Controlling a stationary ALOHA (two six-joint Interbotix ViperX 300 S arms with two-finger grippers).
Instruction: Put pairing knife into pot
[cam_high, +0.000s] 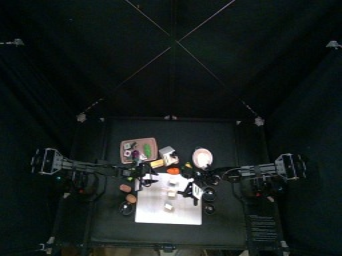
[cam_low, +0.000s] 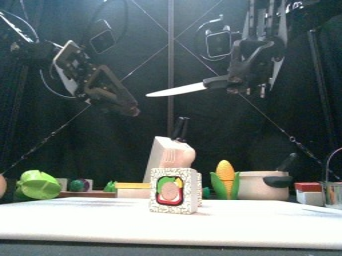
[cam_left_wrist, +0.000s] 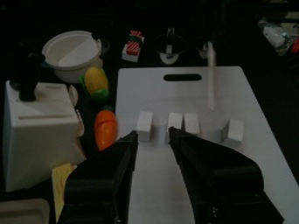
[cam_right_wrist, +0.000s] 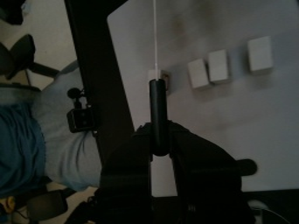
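**Knife aloft in right gripper, left jaws apart**

Raised high above the table on the right side: right gripper, black jaws clamped on the black handle of a paring knife with a slim silver blade, held about level and pointing toward the left arm. Seen from the right wrist: same knife gripped at the handle, thin blade edge running away over the white rectangular cutting board.

Angled down from the upper left: left gripper, jaws spread wide, holding nothing. From the left wrist: both black fingers apart above the board's near edge.

On the board: four small white blocks in a row. Beside the board: one orange carrot-shaped toy, one yellow corn cob, one white knife block.

Small round whitish pot standing past the corn, well apart from the knife; in the front view at the table's right, pale pot with a dark handle.
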